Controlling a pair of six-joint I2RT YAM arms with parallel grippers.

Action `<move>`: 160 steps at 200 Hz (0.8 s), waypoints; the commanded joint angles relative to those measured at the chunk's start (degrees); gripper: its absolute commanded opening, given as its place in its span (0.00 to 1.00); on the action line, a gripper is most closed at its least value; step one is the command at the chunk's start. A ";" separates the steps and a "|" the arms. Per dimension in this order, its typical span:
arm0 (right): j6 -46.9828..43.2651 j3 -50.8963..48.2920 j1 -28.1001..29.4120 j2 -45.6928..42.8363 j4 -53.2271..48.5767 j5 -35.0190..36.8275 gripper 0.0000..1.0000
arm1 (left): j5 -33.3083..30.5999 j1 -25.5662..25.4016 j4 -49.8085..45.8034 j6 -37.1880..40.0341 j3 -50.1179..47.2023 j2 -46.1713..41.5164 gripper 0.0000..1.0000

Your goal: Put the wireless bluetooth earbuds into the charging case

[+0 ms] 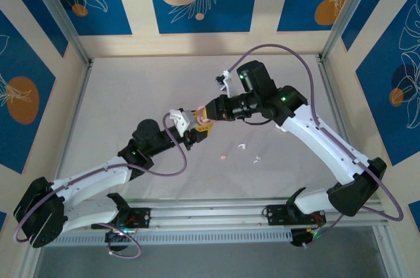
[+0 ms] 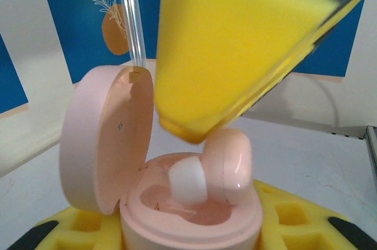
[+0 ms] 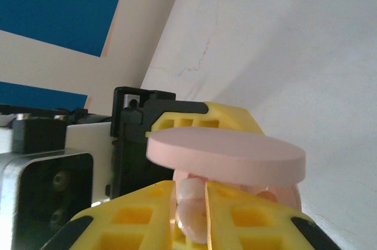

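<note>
The pale pink charging case (image 2: 194, 217) stands with its lid (image 2: 106, 138) swung open to the left, and my left gripper (image 2: 191, 229) is shut on its base. A pink earbud (image 2: 231, 164) with a white tip sits tilted in the case's well. My right gripper (image 3: 197, 214) is part open over that earbud (image 3: 194, 206), just under the edge of the lid (image 3: 227, 155). In the top view the two grippers meet mid-table, left gripper (image 1: 195, 130) and right gripper (image 1: 206, 115). Three more earbuds lie loose on the table: a pink one (image 1: 224, 157) and two white ones (image 1: 241, 145) (image 1: 256, 158).
The loose earbuds lie on the white table (image 1: 131, 94) just right of the grippers. Metal frame posts (image 1: 65, 22) and patterned walls enclose the table on three sides. A purple cable (image 1: 295, 58) loops over the right arm.
</note>
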 commanded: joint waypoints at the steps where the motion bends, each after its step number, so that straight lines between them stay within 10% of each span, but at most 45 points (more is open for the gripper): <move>1: -3.10 2.52 0.50 0.87 -5.42 -0.76 0.21 | 0.97 -0.61 1.92 1.12 2.01 -1.26 0.31; 80: -2.68 1.56 -0.41 -0.72 -3.40 5.47 0.28 | -2.52 -0.60 0.41 -0.05 1.79 -1.46 0.31; 160: 1.53 -20.78 -18.39 -12.97 -7.07 6.01 0.35 | -13.08 -0.54 -4.22 1.38 -3.42 -7.12 0.30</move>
